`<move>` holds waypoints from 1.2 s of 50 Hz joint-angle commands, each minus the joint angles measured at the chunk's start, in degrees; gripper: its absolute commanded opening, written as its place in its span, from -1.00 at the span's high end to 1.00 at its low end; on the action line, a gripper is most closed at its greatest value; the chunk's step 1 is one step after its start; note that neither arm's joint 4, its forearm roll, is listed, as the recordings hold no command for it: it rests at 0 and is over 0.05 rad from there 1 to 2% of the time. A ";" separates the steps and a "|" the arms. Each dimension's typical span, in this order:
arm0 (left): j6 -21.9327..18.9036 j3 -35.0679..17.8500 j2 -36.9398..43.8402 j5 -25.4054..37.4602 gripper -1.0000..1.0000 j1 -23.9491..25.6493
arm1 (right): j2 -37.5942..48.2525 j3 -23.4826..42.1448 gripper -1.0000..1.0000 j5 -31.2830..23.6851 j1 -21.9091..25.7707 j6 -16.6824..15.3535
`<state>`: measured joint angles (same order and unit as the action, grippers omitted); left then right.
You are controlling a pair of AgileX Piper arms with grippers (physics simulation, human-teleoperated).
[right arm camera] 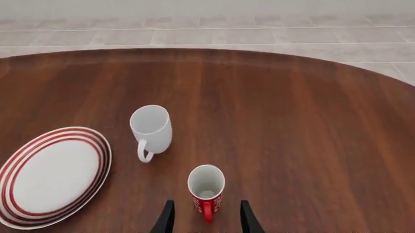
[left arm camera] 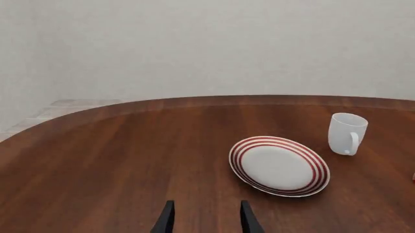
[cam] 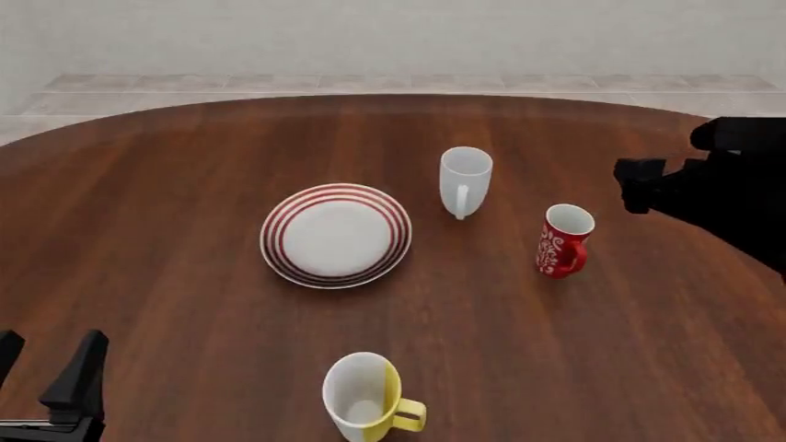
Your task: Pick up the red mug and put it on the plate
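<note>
Front view: I see the red mug [cam: 564, 240] standing upright on the table [cam: 160, 239], long axis vertical, mouth up, right of centre. Its handle points toward the near side, slightly right. The plate [cam: 335, 236] lies flat left of centre, well apart from the mug. A white mug [cam: 466, 180] stands between them, a little farther back, handle facing near. A yellow mug [cam: 364, 397] stands at the near edge, handle to the right.

Right wrist view: my right gripper [right arm camera: 204, 221] has its fingers spread, and the red mug [right arm camera: 206, 190] sits between and just beyond the fingertips, not touched; its white inside shows. In the front view the right arm [cam: 719, 191] hangs above the table's right side.

Left wrist view: my left gripper [left arm camera: 205, 218] is also spread and holds nothing, at the near left corner, far from the plate [left arm camera: 279, 165].

Surface: dark reddish wood, rounded far edge. Room: pale tiled floor [cam: 368, 87] and plain light wall [left arm camera: 207, 43] beyond.
</note>
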<state>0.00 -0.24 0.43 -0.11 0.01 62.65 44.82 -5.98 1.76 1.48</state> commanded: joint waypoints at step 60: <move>0.00 0.00 0.00 0.00 -1.00 0.01 | 13.27 -3.12 -1.00 9.61 0.82 -0.08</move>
<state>0.01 -0.24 0.44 -0.11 0.01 74.51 41.75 2.68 3.28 1.51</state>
